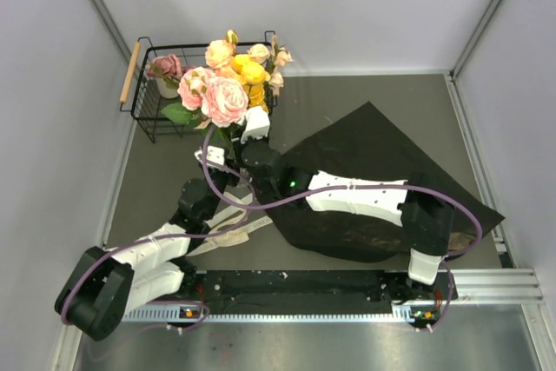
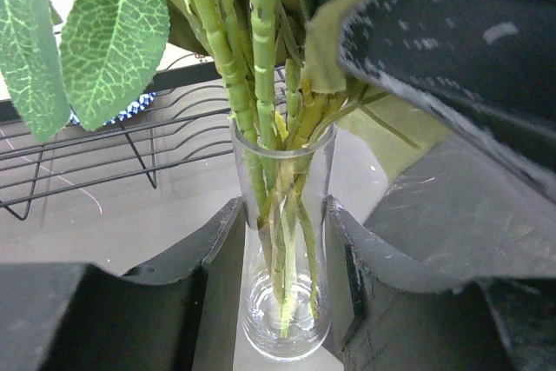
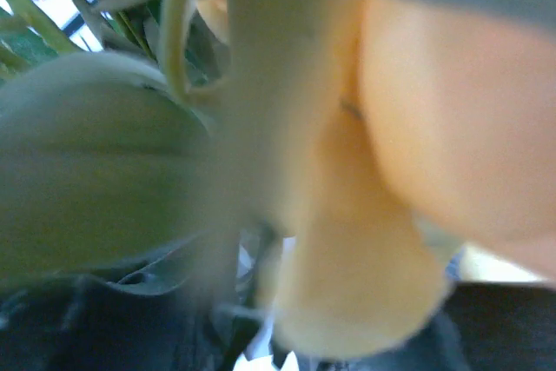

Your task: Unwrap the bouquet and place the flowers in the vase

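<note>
glass vase (image 2: 285,319) gripped by left hand (image 2: 282,223), flowers (image 2: 261,58) inside.

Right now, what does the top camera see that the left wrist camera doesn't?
Only the top view shows the pink and yellow blooms and the black paper lying spread open. Only the left wrist view shows the clear vase with stems inside, the left gripper closed around it. Both show green leaves and the wire basket.
</note>
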Controlling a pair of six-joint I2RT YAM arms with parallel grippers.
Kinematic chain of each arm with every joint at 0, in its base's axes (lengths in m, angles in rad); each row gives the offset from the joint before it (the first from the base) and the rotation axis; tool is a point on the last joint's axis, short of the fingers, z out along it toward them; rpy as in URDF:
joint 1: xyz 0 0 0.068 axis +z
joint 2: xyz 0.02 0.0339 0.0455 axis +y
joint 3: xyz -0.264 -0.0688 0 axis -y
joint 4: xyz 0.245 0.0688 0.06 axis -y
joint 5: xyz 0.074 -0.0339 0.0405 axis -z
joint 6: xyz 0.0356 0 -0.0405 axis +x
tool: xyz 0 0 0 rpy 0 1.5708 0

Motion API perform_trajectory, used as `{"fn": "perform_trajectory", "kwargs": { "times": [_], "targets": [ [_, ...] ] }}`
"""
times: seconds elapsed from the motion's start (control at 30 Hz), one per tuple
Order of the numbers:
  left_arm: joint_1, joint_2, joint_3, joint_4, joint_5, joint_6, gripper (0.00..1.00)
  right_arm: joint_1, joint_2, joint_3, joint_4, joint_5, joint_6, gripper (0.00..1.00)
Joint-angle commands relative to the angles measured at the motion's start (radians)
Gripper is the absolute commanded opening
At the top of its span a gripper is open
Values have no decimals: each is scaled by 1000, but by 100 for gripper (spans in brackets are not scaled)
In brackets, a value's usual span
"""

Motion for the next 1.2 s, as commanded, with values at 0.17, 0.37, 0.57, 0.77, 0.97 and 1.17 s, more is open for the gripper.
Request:
{"fn": "perform_trajectory", "kwargs": {
  "times": [0.17,0.37,0.57,0.77,0.97,1.17],
  "targets": [
    [-3,-10,27,-5,4,3,0,8,-93,2,-258,-165,4,65],
    [-3,-13,27,-9,-1,2,0,7,-242,-73,-317,-200,31,82],
    [-5,-22,28,-23,-5,3,0,-2,-400,-241,-319,-188,20,88],
    [-5,-50,33,-35,-13,-6,23,-62,-527,-386,-302,-191,47,89],
    [-5,-73,44,-86,-17,-7,50,-90,-517,-405,-301,-209,51,89],
    [-3,-99,41,-103,-25,-7,71,-97,-488,-397,-284,-238,58,89]
  ]
}}
